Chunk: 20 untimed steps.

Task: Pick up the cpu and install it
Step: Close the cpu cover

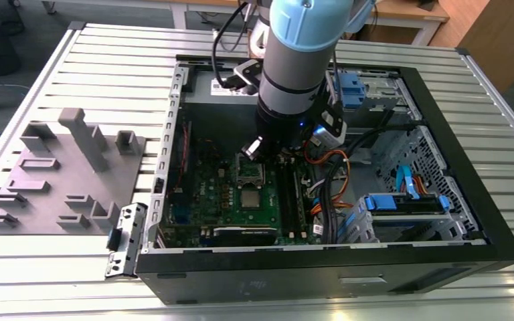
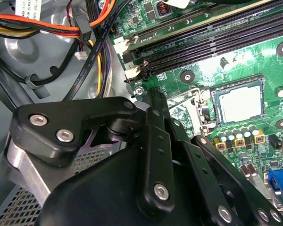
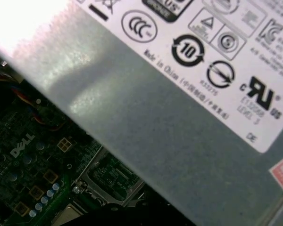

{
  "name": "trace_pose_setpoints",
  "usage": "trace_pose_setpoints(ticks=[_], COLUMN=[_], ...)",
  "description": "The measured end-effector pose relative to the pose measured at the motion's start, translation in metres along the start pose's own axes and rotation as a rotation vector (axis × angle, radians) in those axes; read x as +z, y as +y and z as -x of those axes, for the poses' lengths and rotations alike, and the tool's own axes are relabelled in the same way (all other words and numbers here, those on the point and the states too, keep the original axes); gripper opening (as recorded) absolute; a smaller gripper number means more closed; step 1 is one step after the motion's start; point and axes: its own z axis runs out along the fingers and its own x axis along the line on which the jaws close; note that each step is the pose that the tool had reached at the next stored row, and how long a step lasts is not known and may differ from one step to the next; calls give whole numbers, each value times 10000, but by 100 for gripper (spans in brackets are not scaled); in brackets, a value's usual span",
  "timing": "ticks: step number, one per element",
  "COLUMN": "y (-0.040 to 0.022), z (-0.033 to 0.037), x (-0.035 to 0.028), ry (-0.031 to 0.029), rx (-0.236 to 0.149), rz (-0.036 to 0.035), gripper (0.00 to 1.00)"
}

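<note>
Cpu (image 2: 239, 100) in mobo socket, hand (image 1: 270, 152) above.

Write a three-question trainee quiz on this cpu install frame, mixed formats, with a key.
1. True or false: the cpu lies outside the computer case.
2. Multiple choice: the cpu rests in A) a recess of the grey tray, B) the socket on the motherboard, C) a drive bay.
3. Fill in: in the exterior view the arm reaches down into the case over the ____-coloured motherboard.

Key: 1 false; 2 B; 3 green.
</note>
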Motion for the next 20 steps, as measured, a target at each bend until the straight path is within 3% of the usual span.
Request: trace_pose_setpoints(ticks=[9,13,20], y=[3,2,2], z=[-2,0,0], x=[-18,-19,-19], ry=[2,74,85], rx=[0,10,12], rz=[2,80,92], gripper=[11,11,11])
